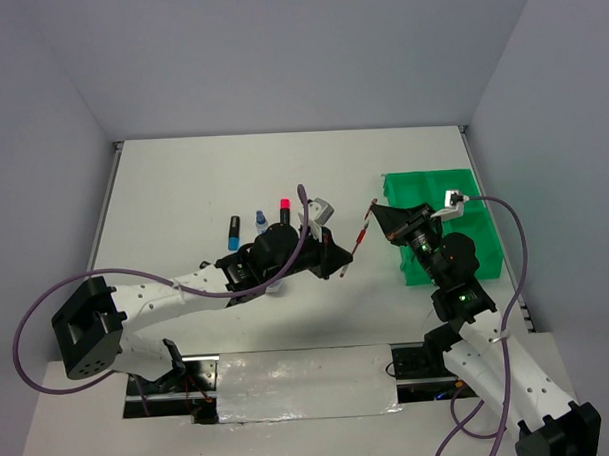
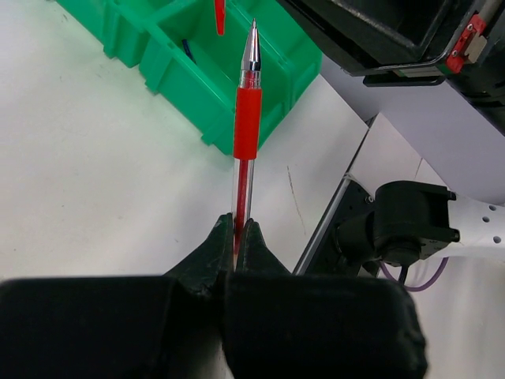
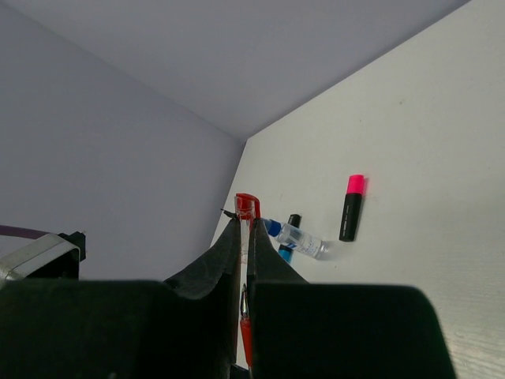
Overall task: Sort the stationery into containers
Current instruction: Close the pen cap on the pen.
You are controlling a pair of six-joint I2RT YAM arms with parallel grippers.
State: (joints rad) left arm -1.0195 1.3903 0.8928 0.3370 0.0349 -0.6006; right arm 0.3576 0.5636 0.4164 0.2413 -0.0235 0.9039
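A thin red pen (image 2: 246,118) stands tip-up in my left gripper (image 2: 237,225), which is shut on its clear barrel. In the top view this gripper (image 1: 338,259) holds the pen (image 1: 358,242) slanted toward my right gripper (image 1: 375,209). The right gripper (image 3: 246,225) is shut on a clear pen cap with a red end (image 3: 247,205), just above the pen's metal tip (image 3: 245,304). The green tray (image 1: 488,254) sits under the right arm; a thin blue item (image 2: 185,50) lies in one compartment. A pink-capped highlighter (image 1: 284,207), a small blue-capped bottle (image 1: 261,222) and a blue-capped highlighter (image 1: 233,233) lie on the table.
Grey walls close in the white table on three sides. A silvery taped strip (image 1: 300,380) runs along the near edge between the arm bases. The right arm's black joint (image 2: 410,225) and purple cable hang beside the table's right rail.
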